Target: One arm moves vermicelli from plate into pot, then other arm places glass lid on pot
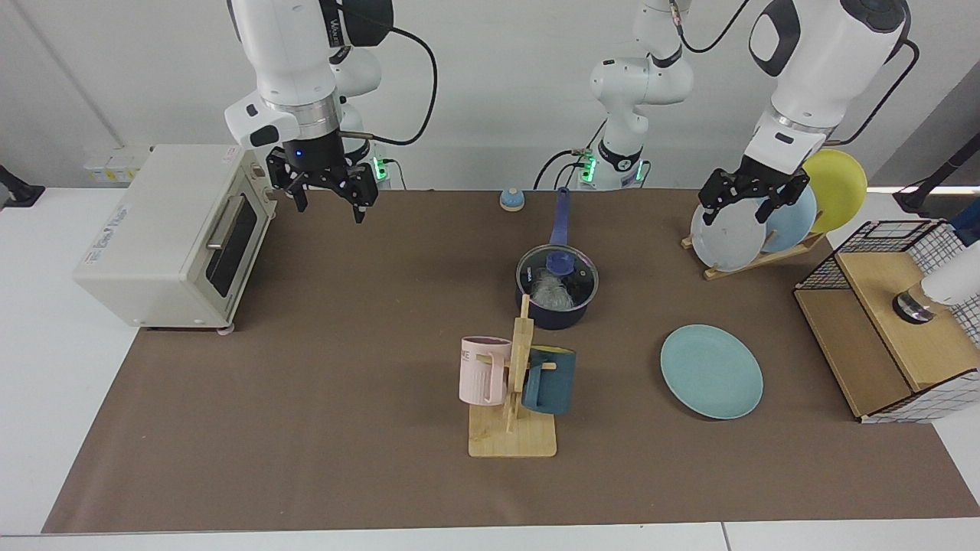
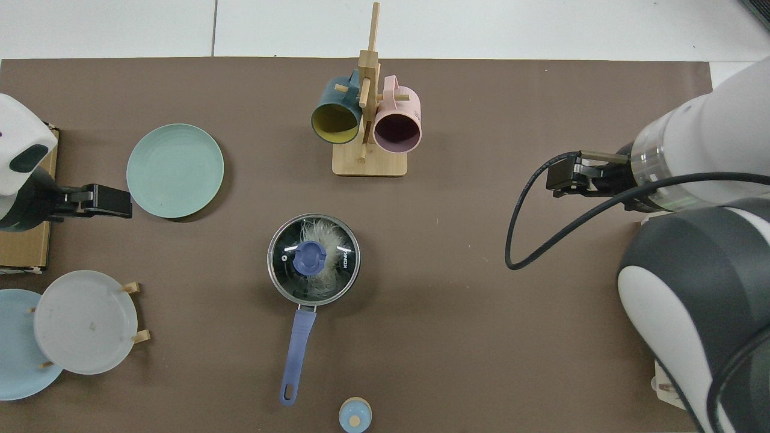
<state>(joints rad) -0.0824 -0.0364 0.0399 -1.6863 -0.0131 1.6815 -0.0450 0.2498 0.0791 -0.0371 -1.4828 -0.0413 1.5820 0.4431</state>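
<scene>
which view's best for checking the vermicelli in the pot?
Top view: it looks straight down through the glass lid, so the vermicelli shows spread inside the pot. The facing view shows only a pale clump through the glass lid.

Pot [image 1: 557,295] mid-table, glass lid [image 2: 313,258] on it, vermicelli [image 2: 322,273] inside — plate [image 1: 711,371] toward the rack side, mug stand [image 1: 514,413] in front of the pot, toaster oven [image 1: 172,233] at the opposite end.
</scene>
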